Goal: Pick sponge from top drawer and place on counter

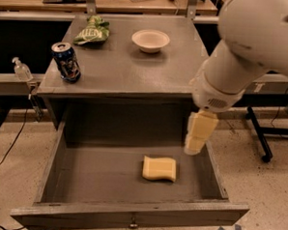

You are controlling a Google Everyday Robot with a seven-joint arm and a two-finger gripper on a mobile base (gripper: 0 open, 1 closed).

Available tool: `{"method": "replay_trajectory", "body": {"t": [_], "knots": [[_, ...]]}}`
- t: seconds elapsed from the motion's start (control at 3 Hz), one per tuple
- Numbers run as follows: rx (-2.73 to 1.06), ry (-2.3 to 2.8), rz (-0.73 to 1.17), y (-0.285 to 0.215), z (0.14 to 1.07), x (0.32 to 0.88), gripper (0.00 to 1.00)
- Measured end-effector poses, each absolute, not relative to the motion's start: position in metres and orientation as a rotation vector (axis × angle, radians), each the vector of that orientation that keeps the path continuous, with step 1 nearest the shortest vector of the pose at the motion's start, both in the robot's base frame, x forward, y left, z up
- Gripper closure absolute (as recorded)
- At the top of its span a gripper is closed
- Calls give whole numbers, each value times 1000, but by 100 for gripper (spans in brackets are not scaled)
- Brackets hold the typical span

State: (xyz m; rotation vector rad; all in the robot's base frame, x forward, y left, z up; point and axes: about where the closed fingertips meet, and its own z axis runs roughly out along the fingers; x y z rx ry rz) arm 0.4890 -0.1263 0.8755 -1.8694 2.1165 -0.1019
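The pale yellow sponge (159, 168) lies flat on the floor of the open top drawer (129, 214), right of its middle. The grey counter (122, 70) is the cabinet top above the drawer. My gripper (198, 135) hangs from the white arm at the right, over the drawer's right side. It is above and a little to the right of the sponge and does not touch it.
On the counter stand a blue soda can (66, 61) at the left, a green chip bag (92, 31) at the back left and a white bowl (150, 40) at the back middle. A clear bottle (22, 70) sits on a bench to the left. Wooden benches run behind.
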Motion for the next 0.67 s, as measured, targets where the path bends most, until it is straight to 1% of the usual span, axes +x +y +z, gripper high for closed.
{"method": "replay_trajectory", "body": {"t": [0.33,0.67], "knots": [[-1899,2073,47,-87,829,510,0],[-1910,2028,72,-72,792,515,0]]}}
